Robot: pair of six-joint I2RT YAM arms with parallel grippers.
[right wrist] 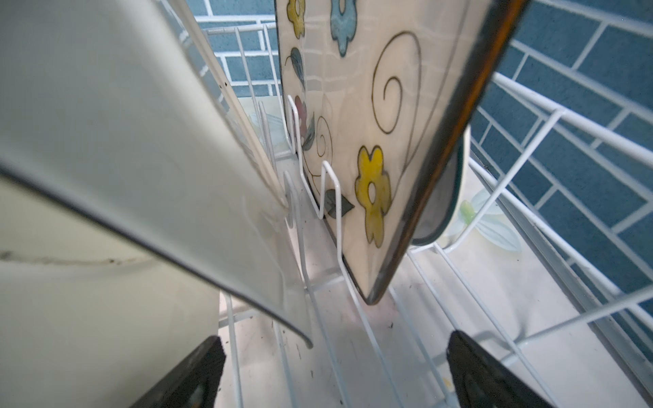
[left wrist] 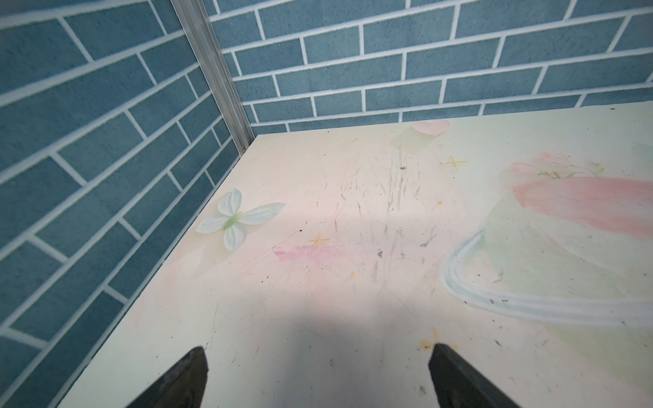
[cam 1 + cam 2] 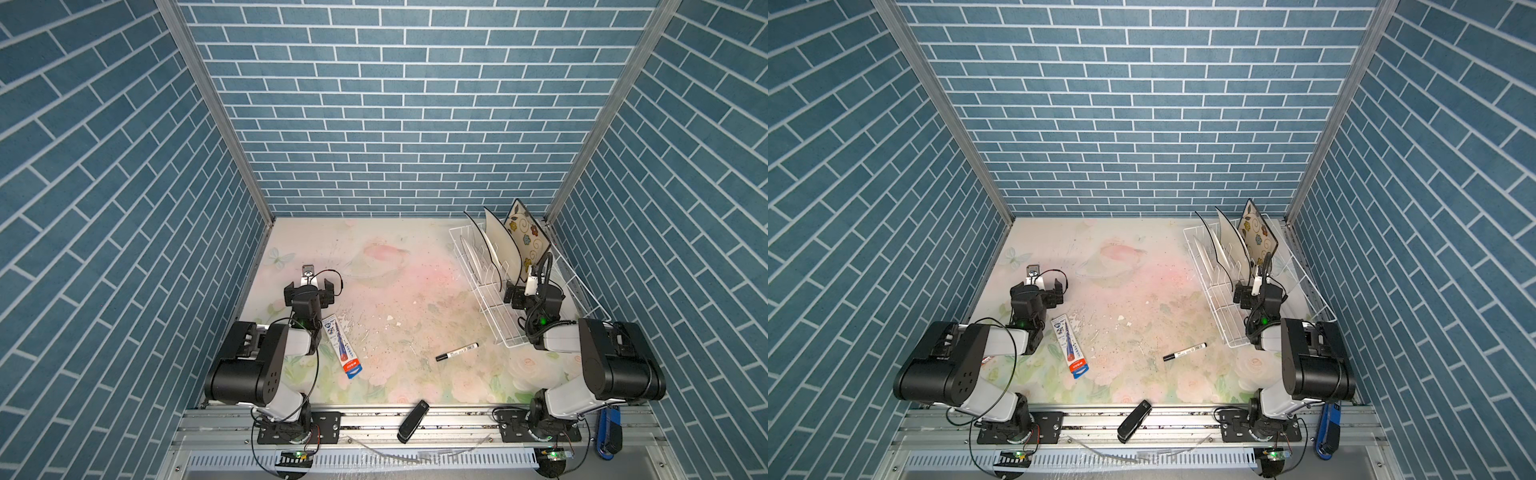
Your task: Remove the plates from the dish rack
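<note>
Right end effector (image 1: 335, 337) gapes wide, clearest in wrist view.

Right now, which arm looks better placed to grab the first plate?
The right: the right gripper is open in the dish rack, facing the flowered plate. The left gripper hovers over the table, far from it.

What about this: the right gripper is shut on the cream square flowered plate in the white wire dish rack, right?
No: the right gripper is open near the flowered plate in the dish rack; the right wrist view shows its jaws apart.
</note>
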